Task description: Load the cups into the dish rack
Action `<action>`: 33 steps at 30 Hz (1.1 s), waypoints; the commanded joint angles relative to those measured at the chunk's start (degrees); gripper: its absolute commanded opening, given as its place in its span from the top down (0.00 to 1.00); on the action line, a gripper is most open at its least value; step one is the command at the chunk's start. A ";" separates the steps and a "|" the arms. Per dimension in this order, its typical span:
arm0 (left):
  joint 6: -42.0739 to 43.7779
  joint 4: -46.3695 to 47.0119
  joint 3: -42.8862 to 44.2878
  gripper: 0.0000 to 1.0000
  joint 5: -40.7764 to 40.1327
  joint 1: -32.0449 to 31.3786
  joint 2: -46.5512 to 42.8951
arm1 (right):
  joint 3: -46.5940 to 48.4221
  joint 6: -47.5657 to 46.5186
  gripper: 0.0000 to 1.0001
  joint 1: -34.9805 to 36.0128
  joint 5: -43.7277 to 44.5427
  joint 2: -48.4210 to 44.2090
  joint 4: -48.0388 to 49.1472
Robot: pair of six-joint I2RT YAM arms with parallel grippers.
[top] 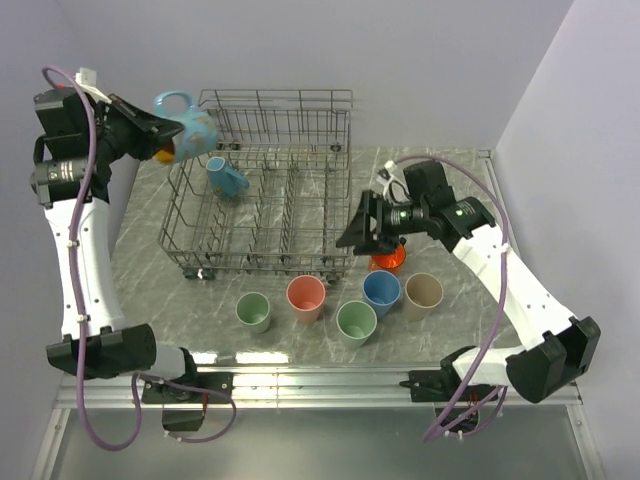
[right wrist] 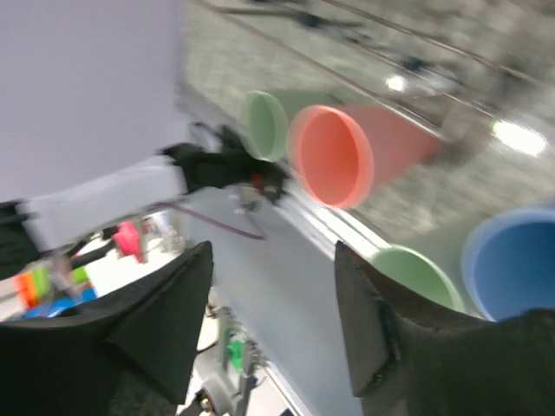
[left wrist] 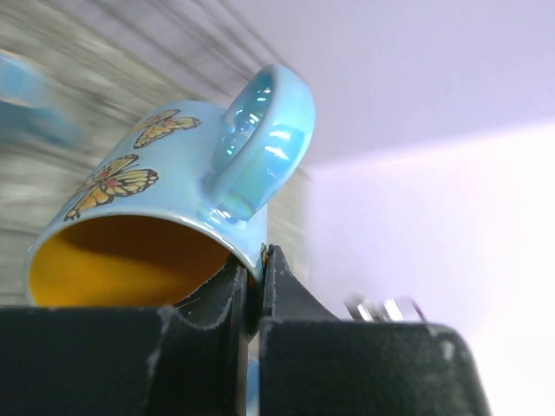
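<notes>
My left gripper [top: 160, 130] is shut on the rim of a blue butterfly mug [top: 188, 124] with a yellow inside. It holds the mug tilted in the air above the back left corner of the grey wire dish rack [top: 262, 262]. In the left wrist view the fingers [left wrist: 258, 269] pinch the mug's [left wrist: 165, 208] wall. A blue cup [top: 226, 177] lies in the rack. My right gripper [top: 358, 228] is open and empty by the rack's right front corner, over an orange cup [top: 388, 261]. The table holds green [top: 254, 311], pink [top: 306, 297], green [top: 356, 322], blue [top: 381, 291] and beige [top: 423, 294] cups.
The right wrist view, blurred, looks between the open fingers [right wrist: 273, 321] at the pink cup [right wrist: 334, 156], two green cups [right wrist: 264, 124] [right wrist: 416, 273] and the blue cup [right wrist: 512, 264]. Walls close in behind and to the right. The table's metal front rail [top: 320, 380] runs below the cups.
</notes>
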 commanded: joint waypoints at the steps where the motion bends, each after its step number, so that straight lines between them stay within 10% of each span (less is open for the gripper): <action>1: -10.40 19.50 -5.01 1.00 18.73 -0.36 -5.66 | 5.95 3.14 0.26 0.00 -9.25 1.67 11.46; 4: -22.60 37.51 -16.61 1.00 25.77 -0.97 -10.49 | 7.37 10.24 0.06 -0.01 -16.99 2.37 21.74; 11: -40.30 64.28 -30.96 1.00 28.86 -6.67 -16.04 | 0.43 37.67 0.03 0.34 -19.56 3.33 62.60; 21: -32.93 55.76 -30.00 1.00 32.19 -16.17 -16.30 | 28.10 13.35 0.01 0.35 -15.08 15.64 32.17; 33: -33.01 58.20 -36.15 1.00 33.17 -20.65 -17.89 | 31.62 10.36 0.00 0.87 -16.30 19.42 34.79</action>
